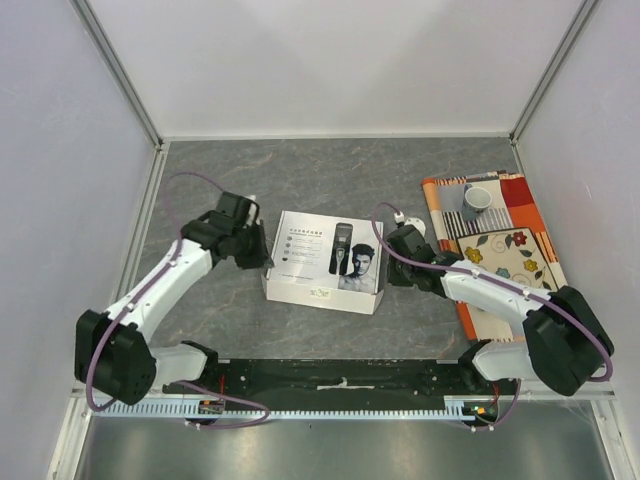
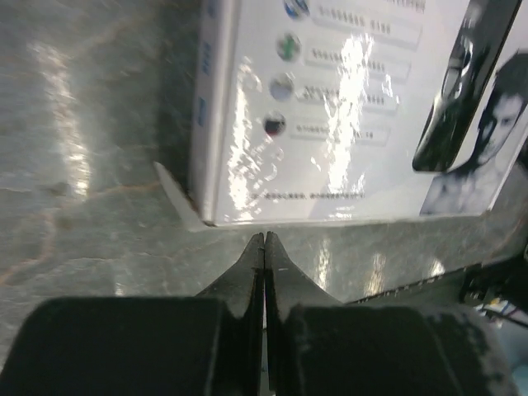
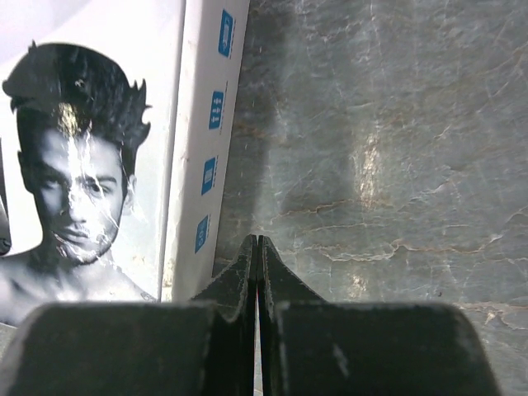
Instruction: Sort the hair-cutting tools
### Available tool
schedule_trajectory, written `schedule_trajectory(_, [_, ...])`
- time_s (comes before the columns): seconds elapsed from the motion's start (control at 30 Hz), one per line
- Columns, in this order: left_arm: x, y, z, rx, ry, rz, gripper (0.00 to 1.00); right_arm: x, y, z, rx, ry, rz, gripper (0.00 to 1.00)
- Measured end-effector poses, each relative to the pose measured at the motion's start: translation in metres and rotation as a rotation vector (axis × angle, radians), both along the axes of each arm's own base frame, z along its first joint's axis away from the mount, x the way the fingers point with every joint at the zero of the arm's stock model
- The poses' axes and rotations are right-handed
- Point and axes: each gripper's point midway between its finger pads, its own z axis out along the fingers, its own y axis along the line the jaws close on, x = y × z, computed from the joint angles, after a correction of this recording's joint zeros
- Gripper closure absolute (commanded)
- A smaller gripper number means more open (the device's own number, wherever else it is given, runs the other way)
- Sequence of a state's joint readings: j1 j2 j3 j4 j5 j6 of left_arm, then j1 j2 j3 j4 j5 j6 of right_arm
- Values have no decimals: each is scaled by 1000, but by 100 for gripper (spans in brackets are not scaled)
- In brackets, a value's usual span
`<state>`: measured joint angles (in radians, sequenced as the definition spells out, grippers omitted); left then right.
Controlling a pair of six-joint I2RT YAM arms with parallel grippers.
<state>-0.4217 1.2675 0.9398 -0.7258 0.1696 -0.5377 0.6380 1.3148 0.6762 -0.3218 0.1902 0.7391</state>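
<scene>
I have both arms drawn in at the white box (image 1: 323, 262), which sits with its printed lid on in the middle of the grey table (image 1: 300, 175). The left fingers (image 2: 264, 241) are pressed together with nothing between them, their tips just short of the box's near corner, with a strip of bare table between. The right fingers (image 3: 257, 243) are likewise pinched together and empty, low over the table with the box's side wall just to their left. I cannot see the hair-cutting tools in any view; only a clipper printed on the lid shows. Off to the right, a grey cup (image 1: 477, 199) stands on a patterned mat (image 1: 515, 255).
</scene>
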Motion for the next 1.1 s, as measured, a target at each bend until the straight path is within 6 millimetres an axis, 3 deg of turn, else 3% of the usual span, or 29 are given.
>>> schedule_trajectory(0.13, [28, 43, 19, 35, -72, 120, 98, 7, -3, 6, -24, -13, 5, 100])
schedule_trajectory(0.3, [40, 73, 3, 93, -27, 191, 98, 7, -4, 14, -46, -18, 33, 100])
schedule_trajectory(0.57, [47, 65, -53, 100, 145, 164, 98, 12, -15, 9, -100, -5, 36, 100])
schedule_trajectory(0.87, [99, 41, -62, 13, 104, 121, 98, 49, -18, -17, -31, 21, 26, 100])
schedule_trajectory(1.1, [108, 25, -77, -62, 120, 83, 98, 66, 12, -27, 105, 33, 101, 100])
